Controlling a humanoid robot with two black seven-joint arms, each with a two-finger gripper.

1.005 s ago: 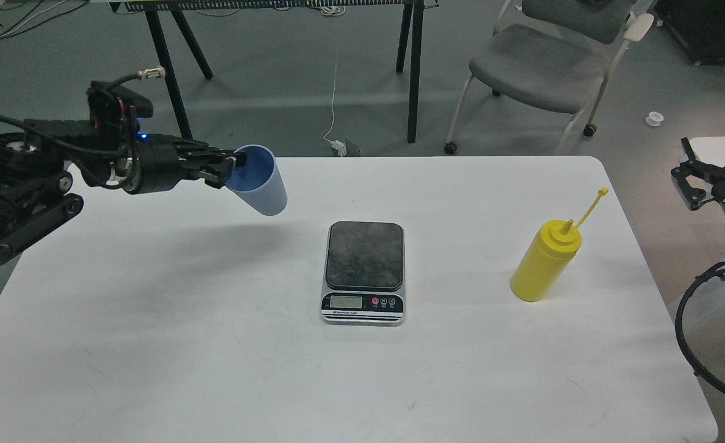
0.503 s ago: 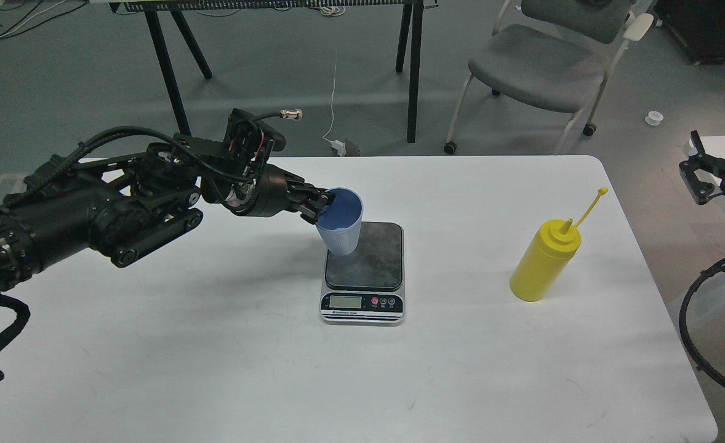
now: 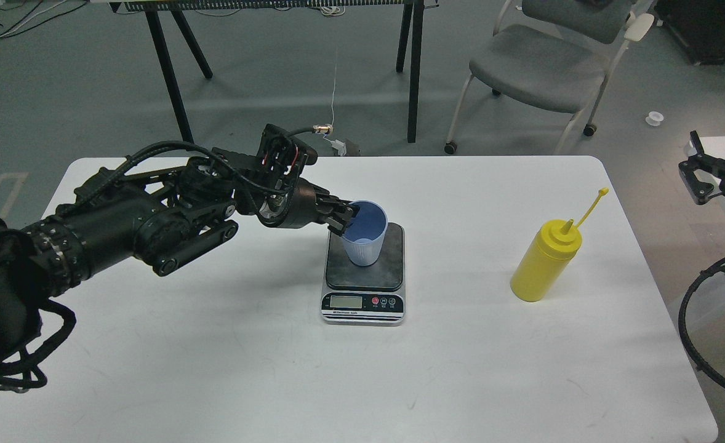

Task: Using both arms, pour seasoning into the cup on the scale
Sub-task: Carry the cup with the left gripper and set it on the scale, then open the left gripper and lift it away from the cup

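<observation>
Carried rightward across the white table [image 3: 215,344] since the earlier frames, the light blue ribbed plastic cup [image 3: 363,240] is now positioned upright over the dark grey weighing plate of the flat rectangular kitchen scale [image 3: 364,275]. Whether its base is fully seated on the plate cannot be confirmed. The left gripper [image 3: 345,220] is pinched on the cup rim at the near-left side, with one finger inside the wall and one outside.

The cup is judged to be light, thin-walled and slightly flexible; a rim pinch is adequate for placement, but tipping is likely if the fingers are dragged sideways on release. A straight opening and withdrawal to the left is advised.

Well to the right of the left gripper, the bright yellow plastic squeeze bottle [image 3: 546,261] with conical nozzle is standing on the table, its tethered cap strap pointing up and to the right. It is judged to be soft-sided and smooth; a grasp around the mid-body is recommended, with moderate force so that no contents are expelled early.

The right gripper [image 3: 704,175] is held at the frame edge, beyond the bottle, apart from it; its fingers appear spread.
</observation>
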